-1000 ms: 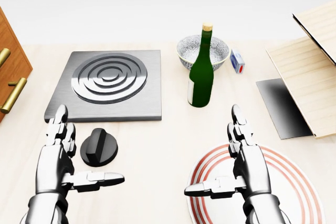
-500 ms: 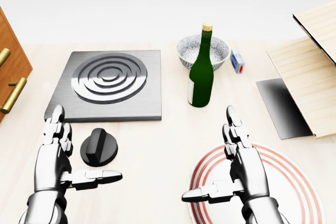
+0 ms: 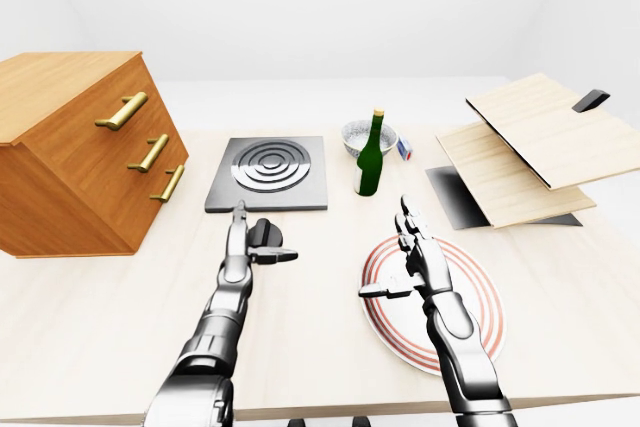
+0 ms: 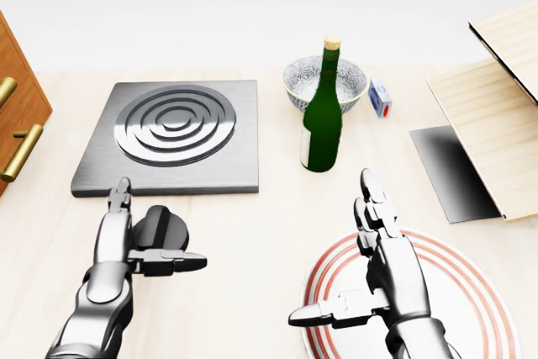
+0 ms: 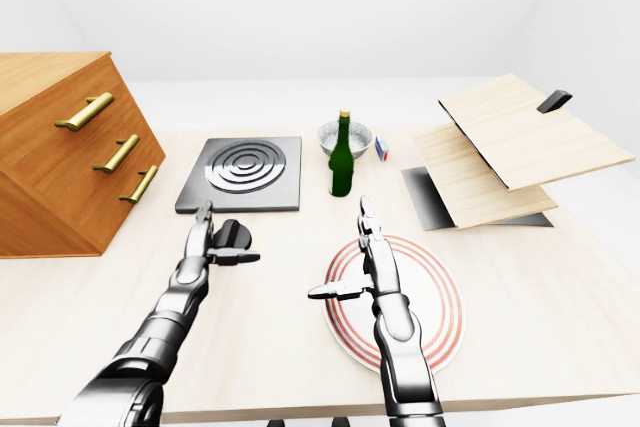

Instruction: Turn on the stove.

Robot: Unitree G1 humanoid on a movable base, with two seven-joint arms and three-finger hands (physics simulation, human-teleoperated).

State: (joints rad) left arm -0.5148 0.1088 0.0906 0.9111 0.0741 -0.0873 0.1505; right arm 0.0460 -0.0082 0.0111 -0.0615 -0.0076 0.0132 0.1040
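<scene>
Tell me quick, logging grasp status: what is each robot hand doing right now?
Left robot hand: open, fingers either side of the black knob, not closed on it.
Right robot hand: open, holding nothing, above the striped plate.

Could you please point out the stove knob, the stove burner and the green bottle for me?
stove knob (image 4: 161,226): head view, its black raised grip.
stove burner (image 4: 175,123): head view, centre of the rings.
green bottle (image 4: 322,128): head view, middle of its body.
</scene>
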